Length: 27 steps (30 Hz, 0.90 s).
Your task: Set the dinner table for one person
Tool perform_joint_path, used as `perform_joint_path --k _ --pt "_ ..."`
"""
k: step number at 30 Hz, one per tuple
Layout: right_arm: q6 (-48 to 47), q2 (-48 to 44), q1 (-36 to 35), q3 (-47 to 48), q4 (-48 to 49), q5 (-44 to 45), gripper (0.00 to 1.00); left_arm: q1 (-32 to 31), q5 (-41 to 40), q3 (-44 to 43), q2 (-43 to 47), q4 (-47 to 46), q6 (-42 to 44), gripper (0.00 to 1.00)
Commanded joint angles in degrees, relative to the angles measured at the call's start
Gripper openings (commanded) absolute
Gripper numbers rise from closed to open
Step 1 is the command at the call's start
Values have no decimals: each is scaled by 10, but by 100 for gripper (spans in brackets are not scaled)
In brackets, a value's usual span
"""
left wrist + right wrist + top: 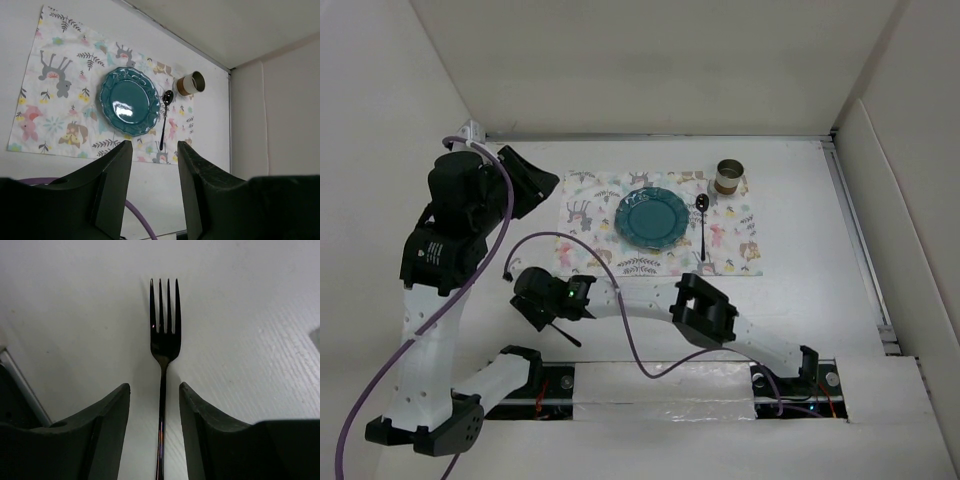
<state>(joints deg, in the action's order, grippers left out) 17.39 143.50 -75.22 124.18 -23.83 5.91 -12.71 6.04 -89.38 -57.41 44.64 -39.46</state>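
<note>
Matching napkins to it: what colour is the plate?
The plate is glossy teal; it shows best in the left wrist view.

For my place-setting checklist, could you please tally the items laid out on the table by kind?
Placemat: 1
Plate: 1
Spoon: 1
Fork: 1
Cup: 1
Total: 5

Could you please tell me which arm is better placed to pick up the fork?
Right: the right tool, open, straddles the fork lying on the dinner table. The left tool hangs elsewhere, facing the placemat.
</note>
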Motion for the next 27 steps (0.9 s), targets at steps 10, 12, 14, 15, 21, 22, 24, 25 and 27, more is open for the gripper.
perform_joint_path --k 10,12,14,15,21,22,24,25,27 --pt "-26 6 -34 -34 -21 98 14 0 15 1 5 -17 -6 39" --pt "-26 5 -39 -32 -26 114 2 0 13 0 4 -18 -7 39" --pt "-22 -2 -39 -26 -26 133 0 0 10 -2 3 -20 -8 39" --pt "-19 -5 -33 -21 -26 139 0 0 7 -5 3 -20 -8 38" --pt "39 -53 37 45 -46 150 0 0 -2 -18 1 -15 -6 39" --pt "51 -65 65 42 -38 140 0 0 -5 -16 1 -12 -4 38" --pt "83 -99 96 25 -23 129 0 0 -12 -11 5 -9 -5 38" --pt "95 -106 111 19 -11 117 0 0 -14 -11 5 -8 -6 38" --pt "125 -113 154 21 -6 109 0 0 -16 -2 9 -10 -6 38"
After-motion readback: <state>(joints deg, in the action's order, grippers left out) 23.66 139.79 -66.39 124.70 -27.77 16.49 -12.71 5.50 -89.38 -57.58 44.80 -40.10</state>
